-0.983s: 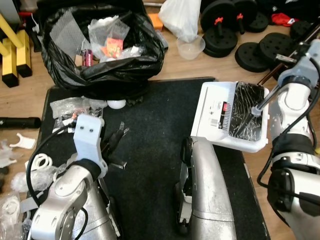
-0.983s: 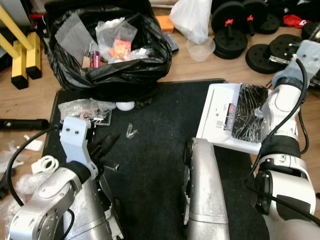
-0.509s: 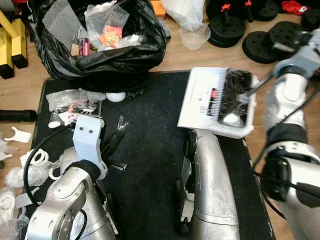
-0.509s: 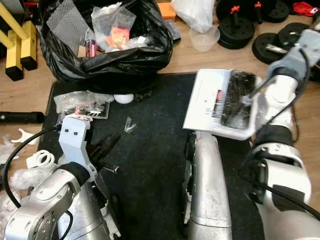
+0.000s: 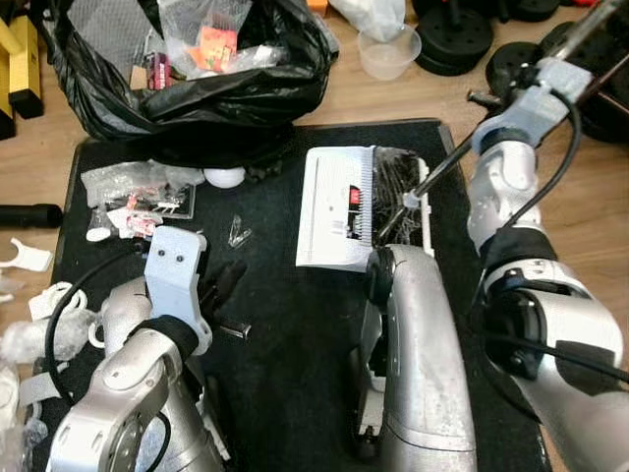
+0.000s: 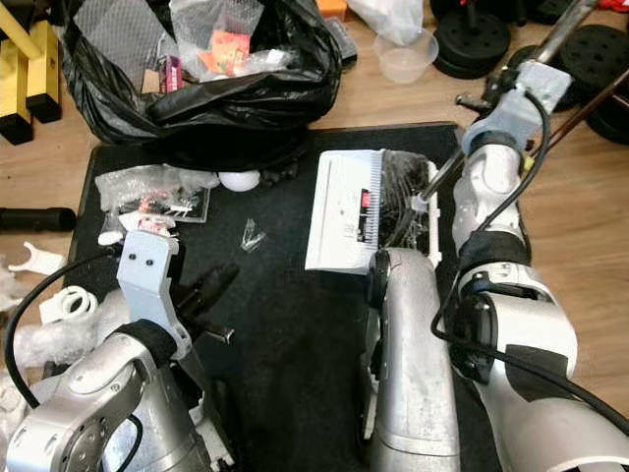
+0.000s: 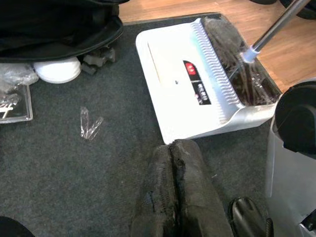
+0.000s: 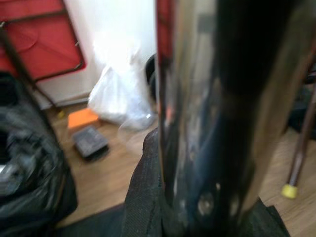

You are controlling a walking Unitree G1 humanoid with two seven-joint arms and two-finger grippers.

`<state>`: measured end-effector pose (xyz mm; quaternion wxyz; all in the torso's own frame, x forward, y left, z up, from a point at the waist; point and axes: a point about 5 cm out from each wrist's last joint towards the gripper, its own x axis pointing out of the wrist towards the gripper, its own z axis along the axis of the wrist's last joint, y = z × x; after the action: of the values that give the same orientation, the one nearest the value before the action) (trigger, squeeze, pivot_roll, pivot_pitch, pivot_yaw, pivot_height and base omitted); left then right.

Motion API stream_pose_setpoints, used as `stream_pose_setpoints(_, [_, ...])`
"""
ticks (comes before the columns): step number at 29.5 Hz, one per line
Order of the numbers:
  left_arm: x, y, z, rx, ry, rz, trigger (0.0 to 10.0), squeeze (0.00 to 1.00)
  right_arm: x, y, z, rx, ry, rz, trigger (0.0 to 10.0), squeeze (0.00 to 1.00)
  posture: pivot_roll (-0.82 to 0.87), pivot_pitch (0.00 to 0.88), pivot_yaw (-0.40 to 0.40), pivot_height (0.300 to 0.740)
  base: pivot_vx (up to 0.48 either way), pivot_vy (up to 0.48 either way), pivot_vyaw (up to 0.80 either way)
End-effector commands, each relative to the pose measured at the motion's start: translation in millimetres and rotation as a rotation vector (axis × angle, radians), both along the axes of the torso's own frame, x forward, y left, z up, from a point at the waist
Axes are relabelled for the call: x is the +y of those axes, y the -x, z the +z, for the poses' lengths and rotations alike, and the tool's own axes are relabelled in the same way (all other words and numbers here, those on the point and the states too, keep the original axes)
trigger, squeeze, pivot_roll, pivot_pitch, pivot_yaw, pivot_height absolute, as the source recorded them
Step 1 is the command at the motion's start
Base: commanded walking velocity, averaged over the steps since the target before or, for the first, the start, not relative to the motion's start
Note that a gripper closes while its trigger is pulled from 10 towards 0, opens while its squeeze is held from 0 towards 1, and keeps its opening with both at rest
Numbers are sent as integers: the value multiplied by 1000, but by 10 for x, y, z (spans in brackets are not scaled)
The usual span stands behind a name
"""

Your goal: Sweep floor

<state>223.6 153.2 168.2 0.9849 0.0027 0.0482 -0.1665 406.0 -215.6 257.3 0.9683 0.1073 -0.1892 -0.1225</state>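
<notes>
- Your left gripper (image 7: 174,163) had its two black fingers pressed together with nothing between them, hovering low over the dark mat (image 5: 285,324).
- Your right gripper (image 8: 197,148) was clamped round the metal pole (image 5: 442,162) of the sweeping tool; the wrist view showed the shiny shaft held tight between the fingers.
- That pole ran down to the black brush (image 7: 237,64) sitting in the white dustpan (image 7: 177,84), which lay on the mat just ahead of your left gripper, its toothed edge against the bristles.
- You had a small clear plastic scrap (image 7: 90,123) lying loose on the mat, near the dustpan's open side but apart from it.
- You had more to collect further out: a white ball (image 5: 224,177) beside the black rubbish bag (image 5: 187,88), and crumpled plastic packets (image 5: 138,192) at the mat's far left corner.
- White bits (image 5: 25,256) lay on the wooden floor (image 5: 29,167) past the mat's left edge.
- Judging by this, you were only partway through: the bag held rubbish, yet plenty of litter was left to sweep.
</notes>
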Motion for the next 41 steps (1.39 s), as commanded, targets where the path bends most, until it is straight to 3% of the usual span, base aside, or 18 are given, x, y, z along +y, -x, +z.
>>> stream_pose_setpoints(1, [-8,53,-39,31,-1,-38,10000,0,153,-26,105,-47,20,51,10000,0,-15,415,-79,300,0,0,0])
stream_pose_setpoints(4, [-10,53,-39,33,-1,-40,10000,0,274,-47,76,-30,47,80,10000,0,-12,415,-80,300,0,0,0])
stream_pose_setpoints(10, [-15,56,-38,35,-2,-41,10000,0,350,-58,43,-7,98,78,10000,0,-9,418,-84,300,0,0,0])
stream_pose_setpoints(29, [-20,54,-33,39,6,-39,10000,0,173,-12,8,6,209,-36,10000,0,-21,418,-85,300,0,0,0])
stream_pose_setpoints(30, [-21,53,-33,39,6,-39,10000,0,152,7,-22,0,226,-49,10000,349,-23,418,-87,300,0,0,0])
stream_pose_setpoints(32, [-21,53,-33,39,6,-39,10000,0,152,7,-22,0,226,-49,10000,349,-23,418,-87,300,0,0,0])
stream_pose_setpoints(33, [-23,50,-33,39,6,-39,10000,0,126,22,-70,8,236,-59,10000,1000,-23,416,-88,300,0,0,0])
stream_pose_setpoints(41, [-42,27,-42,39,8,-39,10000,0,-20,112,-284,50,249,-87,10000,1000,-37,401,-99,300,0,0,0])
